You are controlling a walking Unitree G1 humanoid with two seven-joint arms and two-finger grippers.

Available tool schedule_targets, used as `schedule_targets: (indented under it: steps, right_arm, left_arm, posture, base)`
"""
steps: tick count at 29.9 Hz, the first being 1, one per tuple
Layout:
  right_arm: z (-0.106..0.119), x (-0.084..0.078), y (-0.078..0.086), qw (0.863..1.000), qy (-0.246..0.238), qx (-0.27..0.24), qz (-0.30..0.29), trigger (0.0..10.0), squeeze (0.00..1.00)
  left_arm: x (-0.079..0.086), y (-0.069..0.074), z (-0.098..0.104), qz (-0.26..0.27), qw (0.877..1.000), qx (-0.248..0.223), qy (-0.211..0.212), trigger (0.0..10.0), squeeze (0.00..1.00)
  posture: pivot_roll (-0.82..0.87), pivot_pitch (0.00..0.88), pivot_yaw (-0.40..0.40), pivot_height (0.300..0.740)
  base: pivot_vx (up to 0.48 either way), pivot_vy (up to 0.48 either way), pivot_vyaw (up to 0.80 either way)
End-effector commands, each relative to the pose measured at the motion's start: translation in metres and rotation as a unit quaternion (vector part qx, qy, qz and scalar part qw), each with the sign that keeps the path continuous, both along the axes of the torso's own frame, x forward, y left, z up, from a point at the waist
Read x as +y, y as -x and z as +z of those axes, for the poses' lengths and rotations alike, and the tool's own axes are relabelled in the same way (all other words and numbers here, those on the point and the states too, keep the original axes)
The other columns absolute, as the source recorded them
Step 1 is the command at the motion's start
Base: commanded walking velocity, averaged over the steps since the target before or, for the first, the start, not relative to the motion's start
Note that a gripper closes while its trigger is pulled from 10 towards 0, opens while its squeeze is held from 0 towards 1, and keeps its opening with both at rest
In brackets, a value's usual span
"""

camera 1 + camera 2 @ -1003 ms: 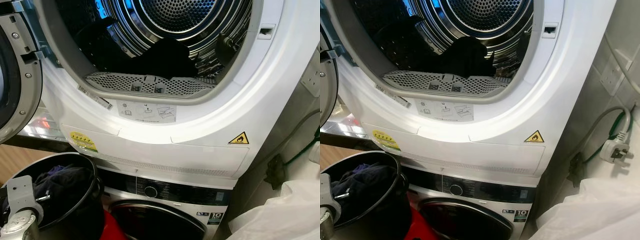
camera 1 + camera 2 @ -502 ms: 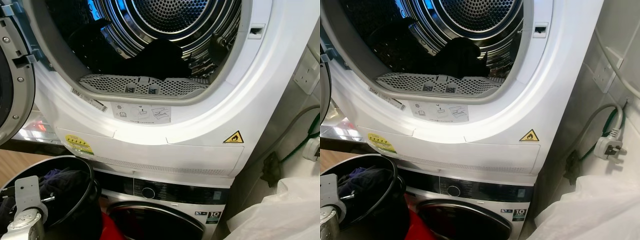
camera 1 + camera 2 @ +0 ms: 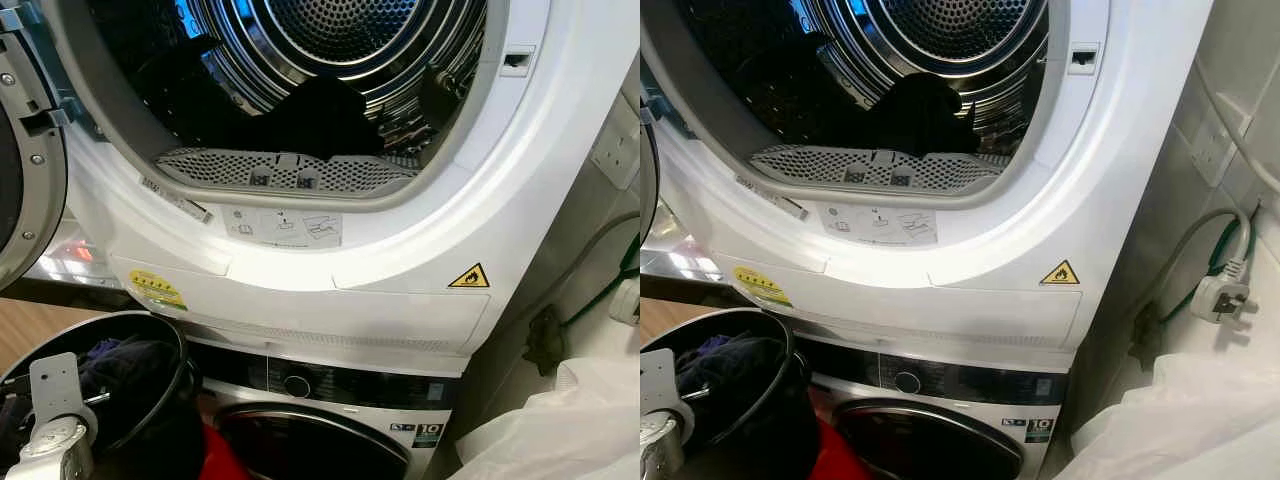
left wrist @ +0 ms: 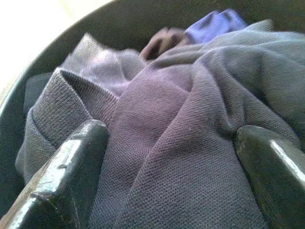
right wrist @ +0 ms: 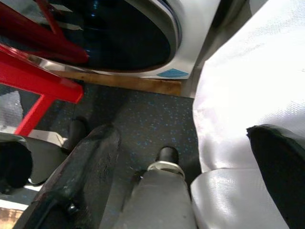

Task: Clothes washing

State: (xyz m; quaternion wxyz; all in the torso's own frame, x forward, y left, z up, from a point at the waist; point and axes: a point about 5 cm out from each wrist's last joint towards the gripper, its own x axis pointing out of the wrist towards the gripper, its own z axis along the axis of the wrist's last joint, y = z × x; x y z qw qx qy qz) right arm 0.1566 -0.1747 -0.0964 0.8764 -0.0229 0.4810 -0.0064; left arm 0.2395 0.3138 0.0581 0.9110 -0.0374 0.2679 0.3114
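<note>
A white dryer (image 3: 400, 270) with its door (image 3: 25, 150) swung open to the left sits stacked on a washer (image 3: 330, 420). A dark garment (image 3: 320, 115) lies in the steel drum behind the lint filter (image 3: 290, 172). At the lower left a black bucket (image 3: 175, 350) holds dark clothes (image 3: 120, 360). My left wrist (image 3: 50, 440) hangs over it. My left gripper (image 4: 167, 157) is open, its fingers (image 4: 66, 176) pressed down on either side of a fold of purple-grey knit cloth (image 4: 167, 124). My right gripper (image 5: 190, 171) hangs open near the floor.
A white plastic bag (image 3: 560, 420) lies at the lower right. A wall socket (image 3: 618, 140), cables and a plug (image 3: 1220, 295) are on the tiled wall right of the machines. A red frame (image 5: 33, 76) stands in front of the washer door (image 5: 124, 33).
The head view has shifted slightly; the scene itself is still. My left wrist stays over the bucket.
</note>
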Motion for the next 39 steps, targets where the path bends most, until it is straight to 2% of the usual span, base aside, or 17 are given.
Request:
schedule_targets:
  steps: [1,3,7,12,16,21,26,31,32,34,36,39]
  right_arm:
    - [0.0,0.004,-0.001,1.0,-0.003,0.001,0.006,10.0,0.0]
    - [0.0,0.007,-0.003,1.0,-0.006,0.0,0.014,10.0,0.0]
    - [0.002,0.015,-0.007,1.0,-0.015,-0.004,0.018,10.0,0.0]
    - [0.003,0.022,-0.01,1.0,-0.022,-0.005,0.019,10.0,0.0]
    - [0.002,0.027,-0.008,0.999,-0.029,-0.004,0.02,10.0,0.0]
    - [0.0,0.024,-0.004,1.0,-0.026,0.001,0.015,10.0,0.0]
    - [0.002,0.008,-0.007,1.0,-0.01,-0.004,0.018,10.0,0.0]
    - [0.003,0.002,-0.007,1.0,-0.001,-0.004,0.017,10.0,0.0]
    - [0.003,0.001,-0.009,1.0,0.0,-0.006,0.017,10.0,0.0]
    - [0.004,0.0,-0.011,1.0,0.001,-0.008,0.022,10.0,0.0]
    - [0.005,0.0,-0.012,1.0,0.003,-0.009,0.026,10.0,0.0]
    - [0.005,-0.001,-0.013,1.0,0.004,-0.011,0.028,10.0,0.0]
  left_arm:
    - [0.005,0.011,-0.013,0.029,0.999,0.034,0.025,10.0,0.0]
    - [0.009,0.015,-0.015,0.052,0.997,0.044,0.042,10.0,0.0]
    - [0.022,0.021,-0.017,0.079,0.995,0.056,0.028,10.0,0.0]
    - [0.028,0.018,-0.021,0.081,0.994,0.072,0.022,10.0,0.0]
    - [0.035,0.02,-0.03,0.098,0.99,0.09,0.042,10.0,0.0]
    - [0.033,0.016,-0.036,0.092,0.989,0.101,0.049,10.0,0.0]
    - [0.008,-0.007,-0.044,0.03,0.992,0.103,0.069,10.0,0.0]
    - [-0.006,-0.017,-0.046,0.007,0.99,0.095,0.102,10.0,0.0]
    - [-0.016,-0.026,-0.045,-0.027,0.989,0.086,0.116,10.0,0.0]
    - [-0.023,-0.037,-0.04,-0.063,0.989,0.076,0.112,10.0,0.0]
    - [-0.024,-0.039,-0.038,-0.073,0.988,0.076,0.111,10.0,0.0]
    - [-0.025,-0.043,-0.036,-0.127,0.982,0.096,0.098,10.0,0.0]
  posture:
    - [0.07,0.0,0.08,0.74]
    - [0.08,0.0,0.079,0.74]
    - [0.09,0.0,0.091,0.74]
    - [0.1,0.0,0.107,0.74]
    - [0.09,0.0,0.117,0.74]
    - [0.06,0.0,0.117,0.74]
    - [0.04,0.0,0.08,0.74]
    - [0.04,0.0,0.062,0.74]
    - [0.04,0.0,0.055,0.74]
    - [0.04,0.0,0.051,0.74]
    - [0.04,0.0,0.049,0.74]
    - [0.05,0.0,0.04,0.74]
  base:
    - [0.0,0.0,0.0]
    - [0.0,0.0,0.0]
    - [0.0,0.0,0.0]
    - [0.0,0.0,0.0]
    - [0.0,0.0,0.0]
    - [0.0,0.0,0.0]
    - [0.0,0.0,0.0]
    - [0.0,0.0,0.0]
    - [0.0,0.0,0.0]
    - [0.0,0.0,0.0]
    - [0.0,0.0,0.0]
    - [0.0,0.0,0.0]
